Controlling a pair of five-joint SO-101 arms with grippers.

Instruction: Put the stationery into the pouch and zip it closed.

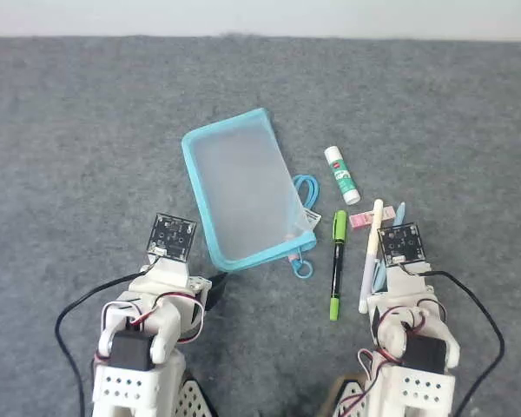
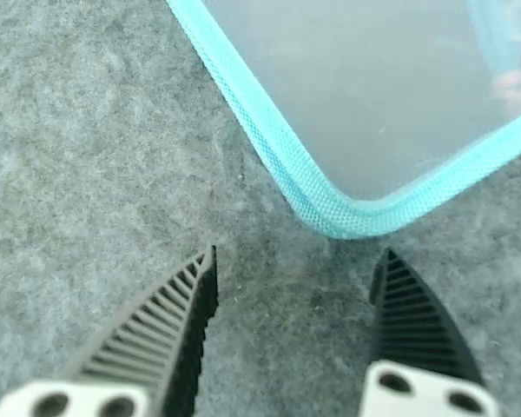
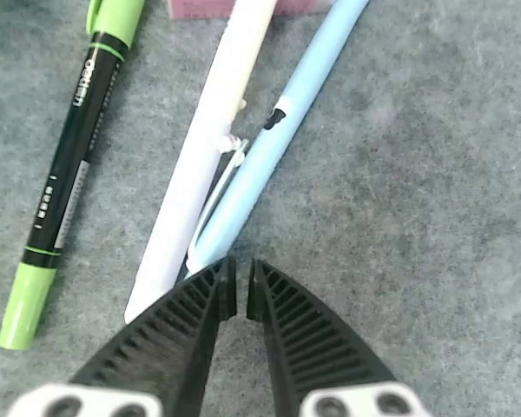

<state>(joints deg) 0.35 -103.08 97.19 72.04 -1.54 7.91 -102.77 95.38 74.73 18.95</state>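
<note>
Starting the packing step, we judge: the pouch (image 1: 243, 187) lies flat mid-way across the grey mat (image 1: 78, 130), and its see-through side shows nothing inside, so no item is packed yet. We cannot tell whether the zip is open; the zip pull (image 1: 303, 266) sits at the pouch corner nearest the right arm, with a blue strap (image 1: 307, 188) beside the long edge. All stationery lies outside, on the right arm's side of the pouch. The glue stick (image 1: 340, 174) is farthest from the arms and the pink eraser (image 1: 359, 221) is next to the top of the white pen (image 3: 204, 148). The green marker (image 3: 69, 174) is just beside the pouch, and the blue pen (image 3: 278, 122) lies against the white one. Left gripper (image 2: 298, 256) hangs with jaws spread wide, empty, just short of the pouch's near corner and not touching it. Right gripper (image 3: 242, 263) has jaws nearly pressed together, pinching nothing, tips at the near ends of the white and blue pens; contact we cannot tell. Next move, we think: the right jaws must spread before taking a pen, and since the two pens touch, grabbing just one needs care. The left could steady or open the pouch mouth.
</note>
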